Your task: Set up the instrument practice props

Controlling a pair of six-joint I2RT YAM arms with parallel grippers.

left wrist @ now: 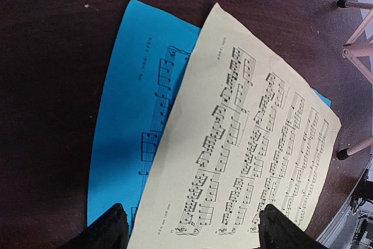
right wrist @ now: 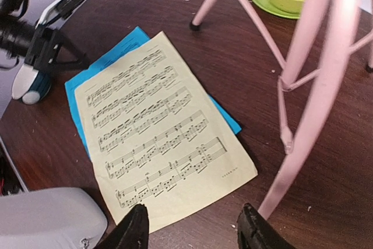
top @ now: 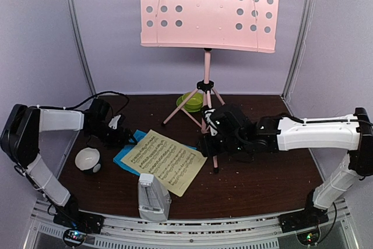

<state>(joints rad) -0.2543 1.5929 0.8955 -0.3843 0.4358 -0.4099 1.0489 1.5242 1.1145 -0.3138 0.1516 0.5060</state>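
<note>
The pink music stand (top: 210,7) stands at the back on tripod legs (top: 206,106); its legs also show in the right wrist view (right wrist: 326,86). The yellow page (top: 164,160) lies over the blue page (top: 127,154) on the table, also seen in the left wrist view (left wrist: 250,155) and the right wrist view (right wrist: 157,132). The white-grey metronome (top: 152,197) stands at the near edge. My left gripper (left wrist: 192,228) is open just above the left edge of the pages. My right gripper (right wrist: 192,228) is open and empty by the yellow page's right corner, beside a stand leg.
A green bowl on a saucer (top: 191,101) sits behind the tripod. A small white-and-black bowl (top: 88,160) sits at the left of the pages. Cables (top: 108,94) trail behind the left arm. Purple walls close the back and sides.
</note>
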